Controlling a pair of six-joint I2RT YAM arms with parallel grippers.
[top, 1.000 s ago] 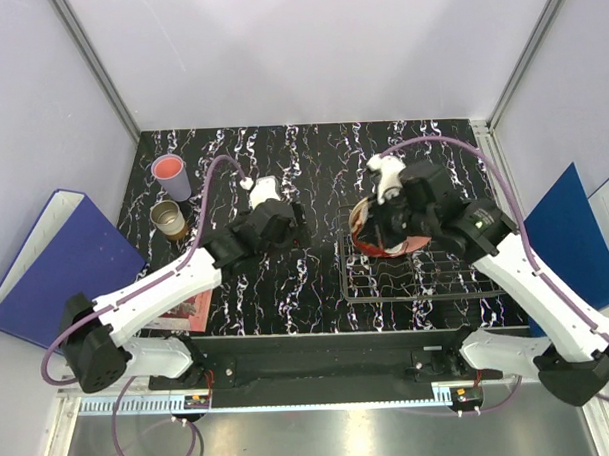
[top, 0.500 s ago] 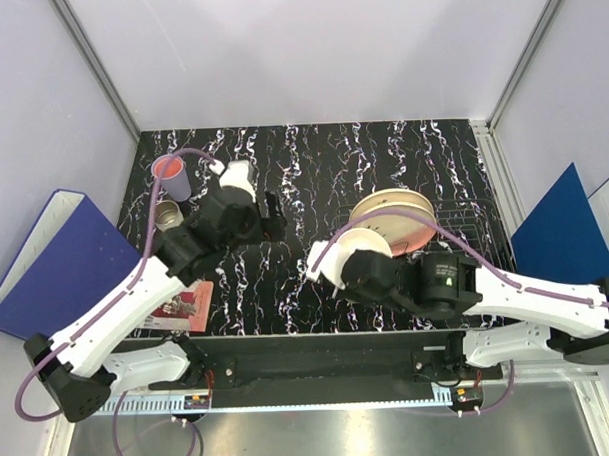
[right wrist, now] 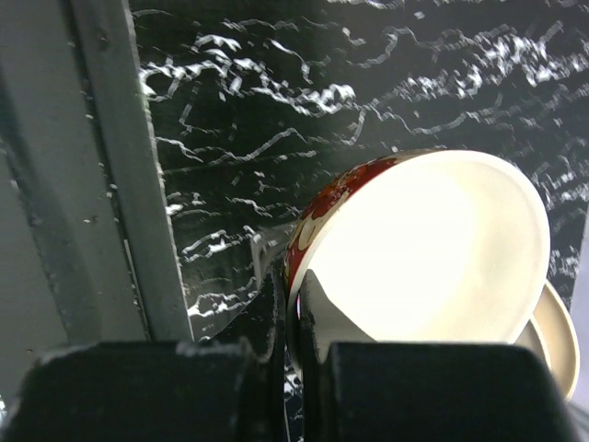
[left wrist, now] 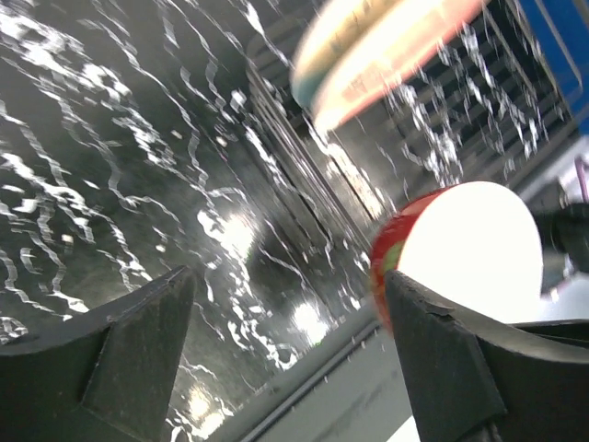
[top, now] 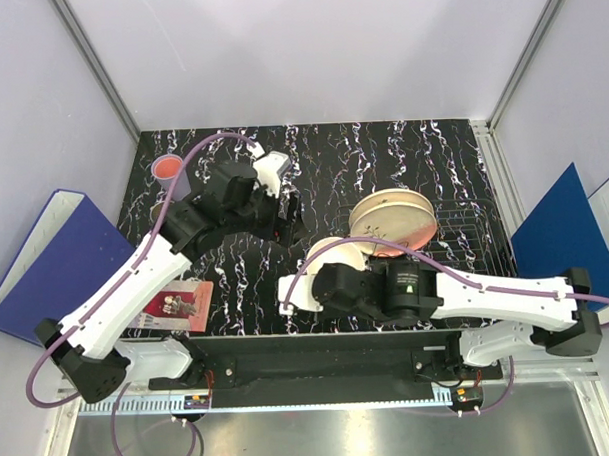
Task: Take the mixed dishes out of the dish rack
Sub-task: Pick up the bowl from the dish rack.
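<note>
A: What could go wrong from here?

B: A slip is the main risk. The red bowl (right wrist: 423, 249) is held only by its rim, tipped on its side with the cream inside facing out. With so little of the rim clamped, it could be pivoted or shaken loose by a quick swing or a hard set-down on the table (top: 322, 147).

A: Is anything else at risk?

B: A knock between the arms is possible. The left gripper (left wrist: 287, 276) is pointed toward the bowl, which is seen just beyond its right finger. If both arms were moved inward together, the bowl could be struck.

A: How is the tool set?

B: The right gripper (right wrist: 296, 313) is closed on the bowl's rim, with 1 finger inside and 1 outside the wall. The left gripper is spread wide, and nothing is held or touched by it.

A: Where are the dishes?

B: The bowl is out of the dish rack (top: 455, 245), carried over the table to the rack's left, near the front edge. The table is not touched by it. The 2 plates (top: 392, 217) are stood on edge at the rack's left end. A pink tumbler (top: 167, 168) is seen at the far left of the table, well apart from the rack.
</note>
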